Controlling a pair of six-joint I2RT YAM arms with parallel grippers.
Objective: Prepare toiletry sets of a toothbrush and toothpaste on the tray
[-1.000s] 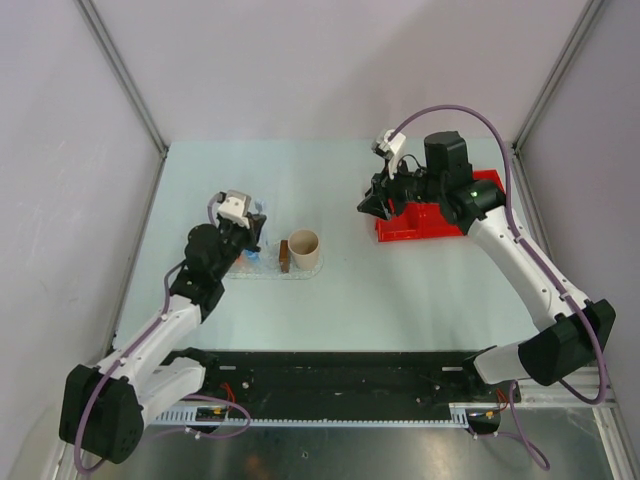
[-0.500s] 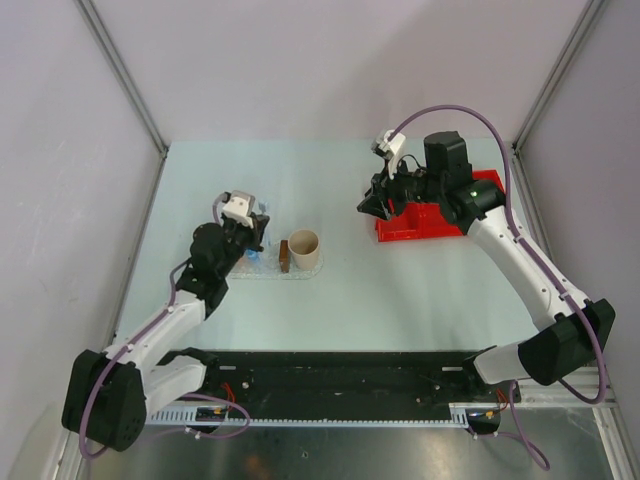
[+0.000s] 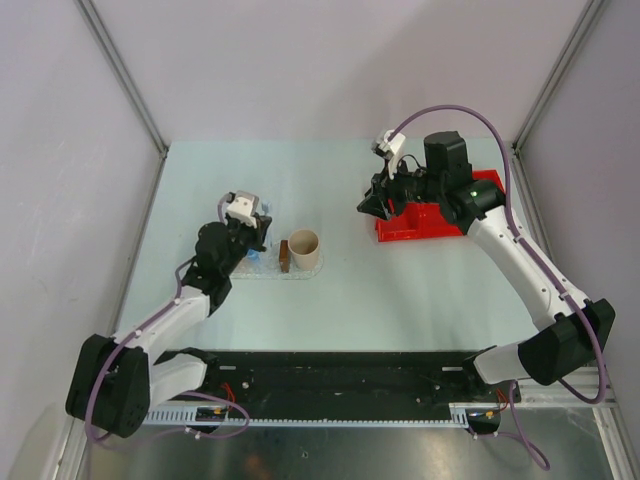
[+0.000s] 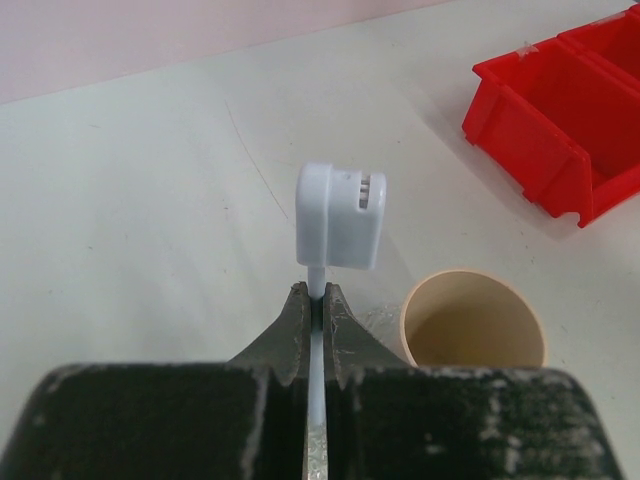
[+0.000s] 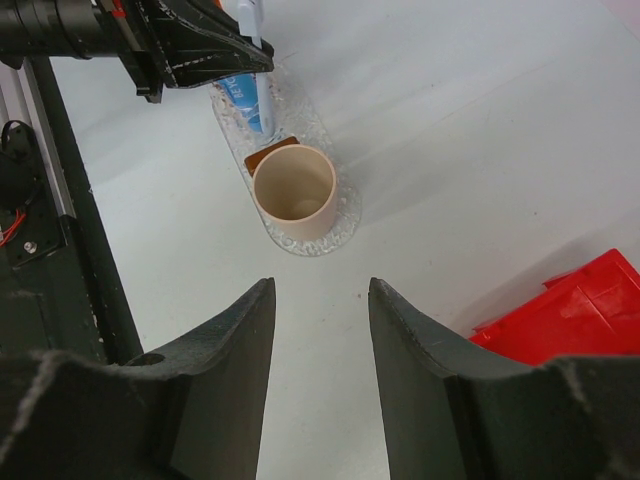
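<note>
Progress at mid-task: we see a blue toothpaste point(image 5: 252, 100) tube lying on the tray point(image 5: 335, 225), left of the cup point(image 4: 472, 320). The toothbrush point(image 4: 338, 215) is not yet set down; its stem is clenched in the jaws of the left gripper point(image 4: 315, 300) above the tray's left end. We judge that placing the brush, and any further set, remain. The right gripper point(image 5: 320, 290) hangs by the red bin point(image 4: 545, 130), jaws released and empty. Since a second ago the left arm has edged slightly right; the right arm is unchanged
</note>
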